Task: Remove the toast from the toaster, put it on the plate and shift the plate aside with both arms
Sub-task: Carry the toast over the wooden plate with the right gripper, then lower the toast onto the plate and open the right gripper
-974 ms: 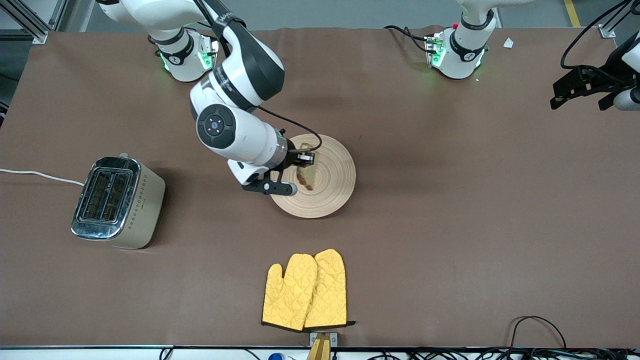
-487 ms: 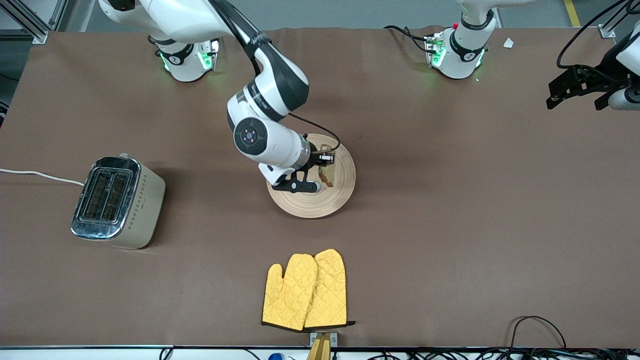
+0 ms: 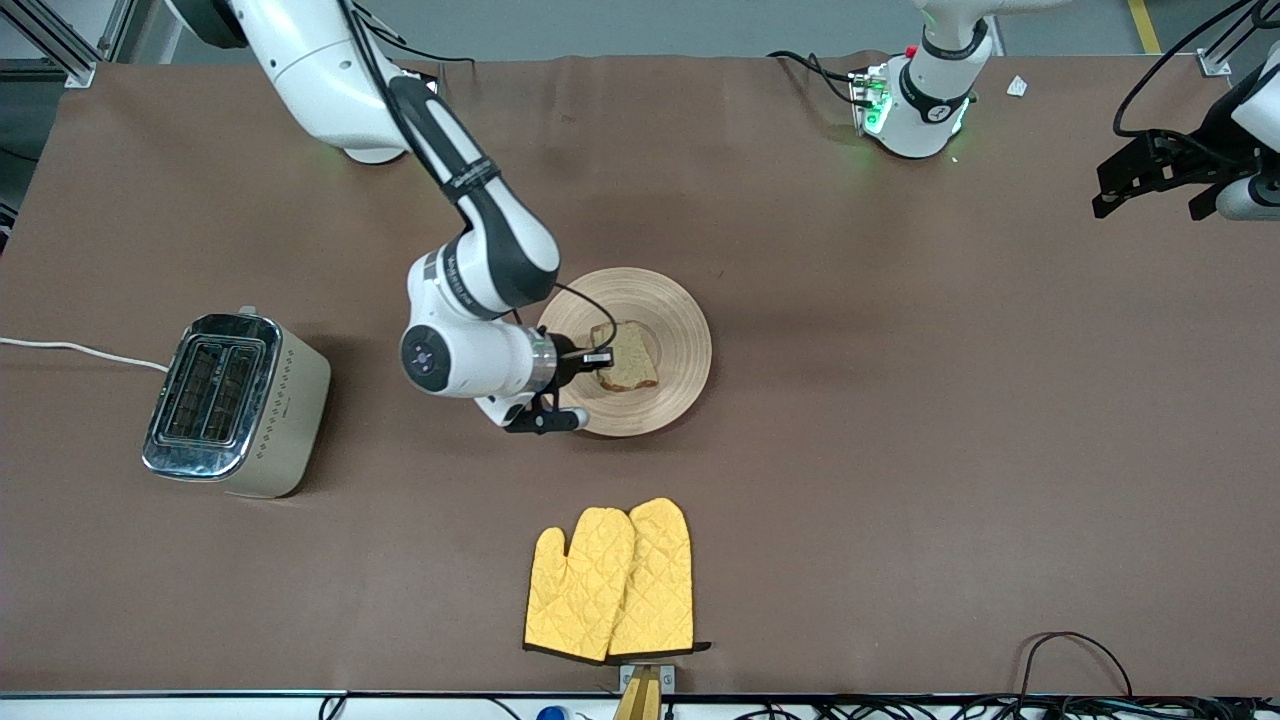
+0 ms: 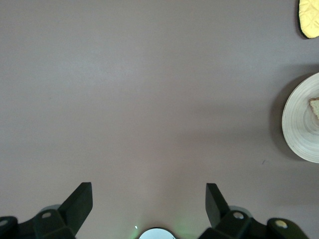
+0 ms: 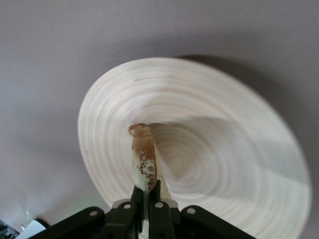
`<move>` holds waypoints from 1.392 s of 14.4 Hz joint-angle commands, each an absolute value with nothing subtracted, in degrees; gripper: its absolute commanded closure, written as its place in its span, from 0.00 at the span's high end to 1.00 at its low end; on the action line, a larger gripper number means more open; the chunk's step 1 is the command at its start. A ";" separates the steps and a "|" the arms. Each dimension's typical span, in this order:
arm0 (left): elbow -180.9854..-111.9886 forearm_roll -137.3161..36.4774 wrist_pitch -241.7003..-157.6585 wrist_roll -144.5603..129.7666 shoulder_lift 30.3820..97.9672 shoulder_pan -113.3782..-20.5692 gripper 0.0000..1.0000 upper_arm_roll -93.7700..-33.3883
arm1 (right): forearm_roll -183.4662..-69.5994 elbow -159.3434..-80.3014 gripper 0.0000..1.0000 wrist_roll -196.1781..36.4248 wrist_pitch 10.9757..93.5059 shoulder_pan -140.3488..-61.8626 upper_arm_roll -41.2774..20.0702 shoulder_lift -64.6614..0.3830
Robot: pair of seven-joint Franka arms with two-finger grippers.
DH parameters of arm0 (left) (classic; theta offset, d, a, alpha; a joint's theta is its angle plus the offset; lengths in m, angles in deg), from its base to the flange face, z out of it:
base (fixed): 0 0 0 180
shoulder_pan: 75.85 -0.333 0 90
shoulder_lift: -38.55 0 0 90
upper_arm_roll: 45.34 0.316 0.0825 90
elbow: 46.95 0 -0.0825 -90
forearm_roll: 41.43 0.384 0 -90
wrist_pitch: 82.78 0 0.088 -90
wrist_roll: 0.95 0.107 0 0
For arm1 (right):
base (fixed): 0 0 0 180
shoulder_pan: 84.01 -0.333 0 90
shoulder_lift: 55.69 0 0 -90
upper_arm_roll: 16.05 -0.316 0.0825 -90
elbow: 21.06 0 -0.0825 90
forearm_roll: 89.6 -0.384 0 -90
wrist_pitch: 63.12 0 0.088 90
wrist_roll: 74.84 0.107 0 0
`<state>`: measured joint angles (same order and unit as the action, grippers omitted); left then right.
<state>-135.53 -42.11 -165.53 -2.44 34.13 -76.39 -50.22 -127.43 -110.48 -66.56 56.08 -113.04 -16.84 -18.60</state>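
The toast (image 3: 632,358), a speckled light brown slice, lies face up low over the middle of the round wooden plate (image 3: 682,330). My right gripper (image 3: 598,358) is shut on the crust edge that faces the toaster. In the right wrist view the toast (image 5: 143,160) shows edge-on between the fingers of the right gripper (image 5: 147,191), with the plate (image 5: 224,164) under it. I cannot tell whether the slice touches the plate. My left gripper (image 3: 1150,188) hangs open over the left arm's end of the table. In the left wrist view it (image 4: 148,199) holds nothing, and the plate (image 4: 299,122) shows far off.
A steel toaster (image 3: 235,405) stands toward the right arm's end of the table, its white cord (image 3: 70,349) running off the edge. A pair of yellow oven mitts (image 3: 610,585) lies nearer the front camera than the plate. Cables (image 3: 1070,650) run along the near edge.
The right arm's wrist swung down to the toaster side of the plate. The toast turned from edge-on to face up over the plate's middle. The left arm stayed put.
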 commanded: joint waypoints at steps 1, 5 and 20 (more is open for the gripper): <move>-134.14 -42.13 -164.25 -2.88 34.86 -76.20 1.00 -50.26 | -129.24 -114.22 0.01 -70.00 57.03 -111.52 -17.46 -19.92; -134.14 -42.13 -164.25 -2.97 35.21 -76.37 1.00 -50.18 | -129.32 -118.43 0.01 -73.69 56.42 -108.80 -17.55 -20.36; -134.23 -42.66 -164.96 -3.14 37.67 -76.38 1.00 -50.18 | -139.95 -119.34 1.00 -69.40 42.64 -105.89 -17.37 -26.15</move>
<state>-135.53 -42.18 -165.32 -2.53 37.11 -76.58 -50.14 -137.27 -118.82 -71.72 46.12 -106.65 -16.94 -21.96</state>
